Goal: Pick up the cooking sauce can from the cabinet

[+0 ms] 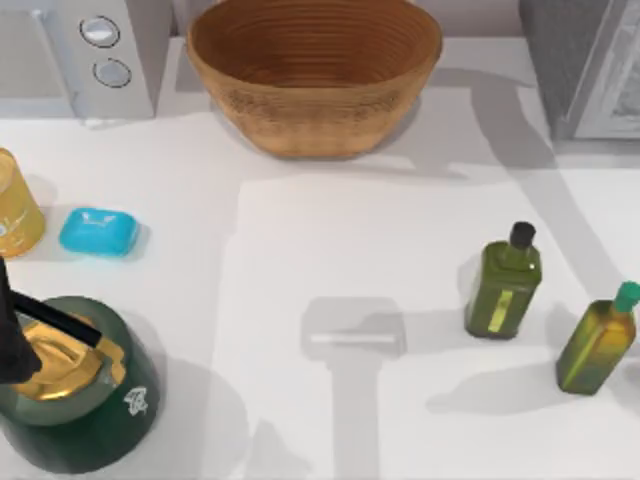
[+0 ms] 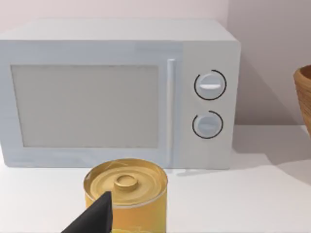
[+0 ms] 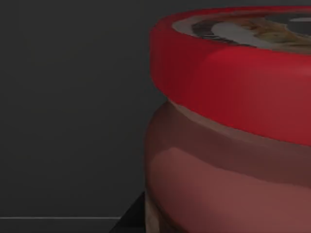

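Far left of the table: yellow-gold cylindrical tin (image 1: 14, 205), pale blue soap bar (image 1: 97, 232) beside it, white microwave (image 1: 95, 50) behind. Left arm (image 1: 55, 375) is parked at the near left corner; its black gripper (image 2: 92, 218) hangs over the green canister, opening can't be judged. Centre back: woven brown basket (image 1: 314, 70). Right: two green oil bottles (image 1: 503, 285). Red-rimmed cooking sauce can (image 3: 233, 141) fills the right wrist view, close up against a dark cabinet interior; right gripper state unknown.
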